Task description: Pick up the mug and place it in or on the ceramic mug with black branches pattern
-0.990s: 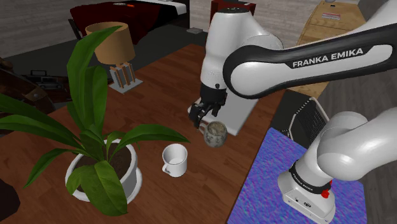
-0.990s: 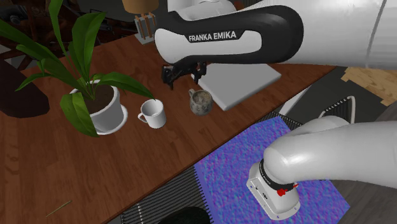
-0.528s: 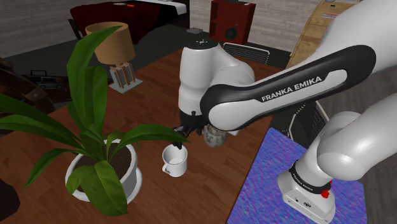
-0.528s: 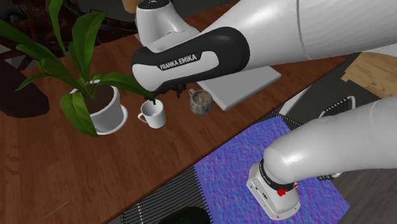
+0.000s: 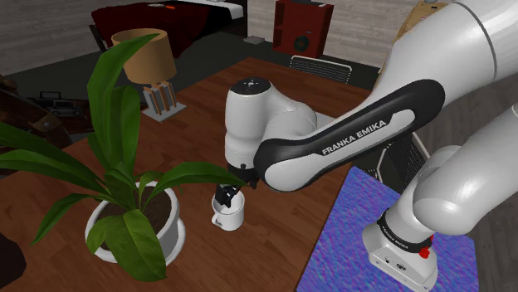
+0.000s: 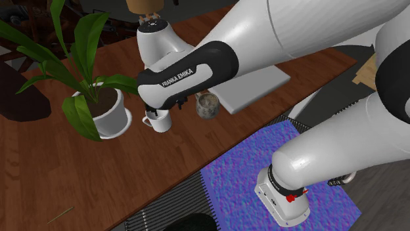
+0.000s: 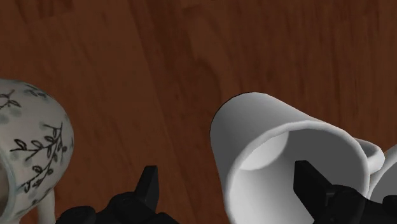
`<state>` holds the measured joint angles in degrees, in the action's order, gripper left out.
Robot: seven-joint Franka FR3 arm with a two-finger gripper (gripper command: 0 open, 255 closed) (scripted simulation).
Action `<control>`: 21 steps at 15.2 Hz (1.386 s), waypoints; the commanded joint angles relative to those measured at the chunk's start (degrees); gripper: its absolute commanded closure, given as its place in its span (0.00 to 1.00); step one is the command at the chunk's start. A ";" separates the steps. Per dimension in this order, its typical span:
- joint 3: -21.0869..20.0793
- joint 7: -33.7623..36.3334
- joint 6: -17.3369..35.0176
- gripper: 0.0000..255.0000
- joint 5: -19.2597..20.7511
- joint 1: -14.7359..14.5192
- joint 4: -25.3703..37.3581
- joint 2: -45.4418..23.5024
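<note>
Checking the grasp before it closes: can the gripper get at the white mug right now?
Probably yes: the open gripper seems to straddle the white mug at its wall, one finger inside, with nothing between them.

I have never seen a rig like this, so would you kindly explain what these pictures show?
This is a white robot arm on a stand beside a wooden table. One picture looks from a fixed camera at its shoulder, another from a second camera nearby, and the third from a camera on the hand, looking along its black tool. On the table are a potted plant, a white mug, a mug with branches and a pale slab. The tool is open, one finger outside the white mug, the other over its opening; nothing is held yet.
</note>
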<state>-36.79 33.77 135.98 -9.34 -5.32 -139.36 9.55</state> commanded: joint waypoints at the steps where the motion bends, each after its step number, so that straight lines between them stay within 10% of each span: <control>1: -0.57 1.01 2.36 0.00 1.34 0.36 -0.52 -2.05; 9: -0.54 1.00 2.35 0.00 1.34 0.33 -0.52 -2.04; 10: -0.54 1.00 2.35 1.00 1.34 0.33 -0.52 -2.04; 21: -0.23 0.41 0.62 1.00 0.53 0.15 0.12 -0.78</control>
<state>-37.13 34.40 137.28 -8.49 -5.09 -139.47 8.26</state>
